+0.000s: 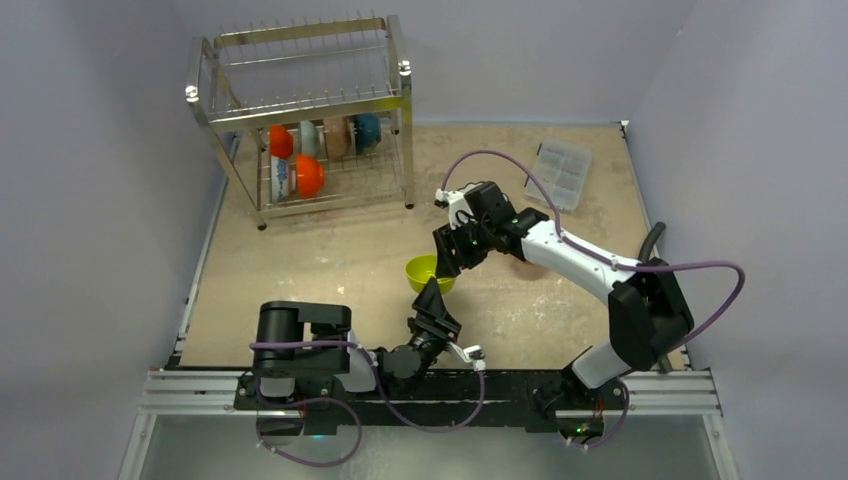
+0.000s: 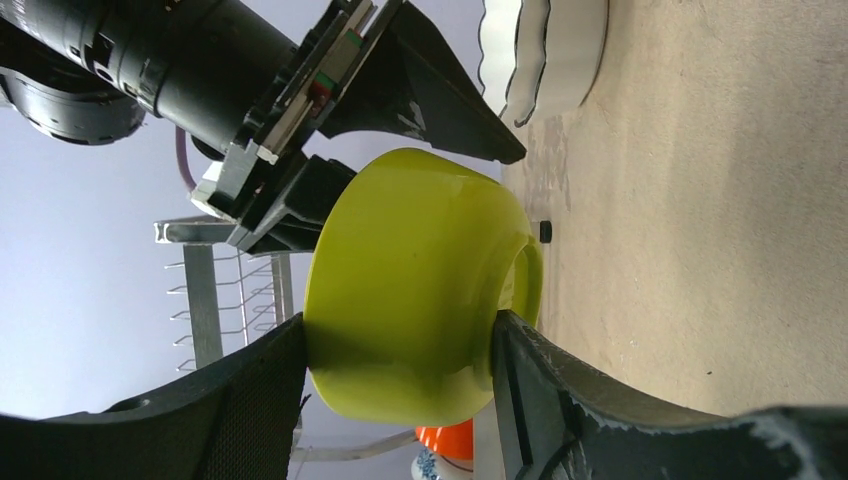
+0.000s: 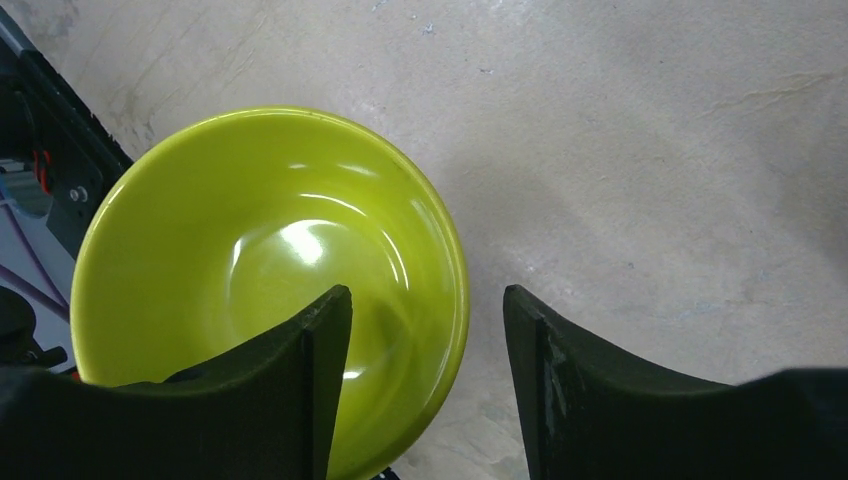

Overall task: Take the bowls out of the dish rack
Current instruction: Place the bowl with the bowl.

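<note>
L hand [image 2: 400, 340] grips the yellow-green bowl [image 1: 425, 270] across its outer wall, fingers [image 2: 250, 390] pressed on both sides. The bowl is mouth up over the mid-front of the table [image 1: 560, 300], well apart from the rack [image 1: 300, 100]; can't tell if its foot touches the table. R hand [image 3: 425, 310] straddles the bowl's rim at medium width w/ one finger [image 3: 320, 350] inside and the other outside, a gap showing btwn rim and outer finger. Still in the rack's lower tier: two orange bowls [image 1: 310, 175], a teal bowl [image 1: 367, 130], and others on edge. A white scalloped bowl [image 2: 545, 50] sits on the table near the R arm. A clear box [image 1: 563, 172] lies at far right.
</note>
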Tool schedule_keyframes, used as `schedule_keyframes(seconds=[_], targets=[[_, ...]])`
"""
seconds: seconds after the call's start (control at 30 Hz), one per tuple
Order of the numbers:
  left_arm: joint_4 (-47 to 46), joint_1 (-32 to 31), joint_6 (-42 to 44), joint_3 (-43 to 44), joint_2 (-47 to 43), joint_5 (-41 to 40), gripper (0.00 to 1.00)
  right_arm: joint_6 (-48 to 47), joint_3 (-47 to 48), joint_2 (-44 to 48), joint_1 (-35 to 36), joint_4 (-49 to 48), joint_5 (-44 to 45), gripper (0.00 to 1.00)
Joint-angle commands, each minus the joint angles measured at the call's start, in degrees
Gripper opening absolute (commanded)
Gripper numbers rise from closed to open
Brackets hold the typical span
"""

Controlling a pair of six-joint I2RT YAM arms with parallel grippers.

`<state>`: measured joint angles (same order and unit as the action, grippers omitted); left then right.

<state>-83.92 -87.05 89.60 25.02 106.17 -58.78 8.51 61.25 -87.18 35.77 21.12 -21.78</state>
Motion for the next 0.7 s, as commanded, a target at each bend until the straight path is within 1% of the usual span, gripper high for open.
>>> schedule_keyframes(seconds=[0.0,0.07,0.17,0.23,0.27,0.33,0.43,0.67], targets=[[-18.1,-0.2,1.3,2.0,-0.1,-0.7,0.0,-2.7,2.4,-1.6,0.6,2.4,-2.2,0.56],[-18.1,-0.2,1.4,2.0,0.1,-0.9,0.0,-3.0,2.6,-2.1,0.7,2.5,-2.7,0.46],[-18.0,-0.3,1.4,2.1,0.1,-1.1,0.0,-3.3,3.0,-2.2,0.8,2.9,-2.6,0.23],[-18.0,-0.3,1.2,2.0,0.2,-1.2,0.0,-3.2,3.2,-1.7,0.8,3.0,-2.1,0.04],[-18.0,-0.3,1.3,1.9,0.3,-1.4,0.0,-3.1,3.5,-1.4,0.8,3.0,-1.8,0.0],[-18.0,-0.2,1.1,2.0,0.4,-1.5,0.03,-2.7,3.7,-0.5,0.9,3.0,-0.9,0.0],[-18.1,-0.3,0.8,2.1,0.5,-1.8,0.11,-2.1,4.0,1.0,0.8,2.8,0.5,0.0],[-18.0,-0.2,-0.5,2.1,0.2,-2.9,0.36,-0.1,4.0,5.1,0.8,1.5,5.2,0.0]])
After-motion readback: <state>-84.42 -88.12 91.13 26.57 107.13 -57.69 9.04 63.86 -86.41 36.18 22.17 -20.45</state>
